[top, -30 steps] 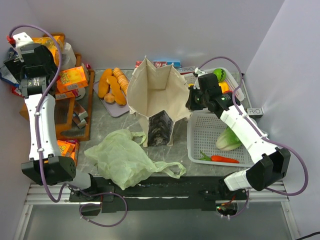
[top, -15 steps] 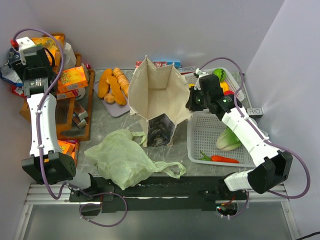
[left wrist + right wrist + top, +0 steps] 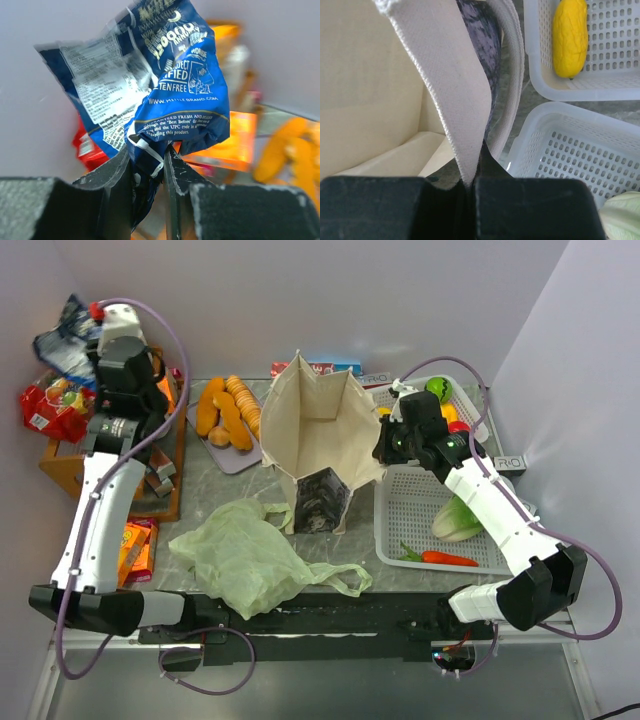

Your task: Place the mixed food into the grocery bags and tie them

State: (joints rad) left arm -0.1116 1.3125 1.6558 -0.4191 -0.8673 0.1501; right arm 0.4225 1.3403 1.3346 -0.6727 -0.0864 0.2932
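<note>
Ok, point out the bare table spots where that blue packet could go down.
Bare table lies between the wooden tray, the bread plate and the pale-green bag, plus a strip between that bag, the canvas tote and the near basket. Crowded: the tray itself and the far basket.

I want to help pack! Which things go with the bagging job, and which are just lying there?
For the job: blue snack packet, red snack packets, cabbage, carrot, canvas tote, green plastic bag.
Just lying about: bread loaves, orange box, white basket.
</note>
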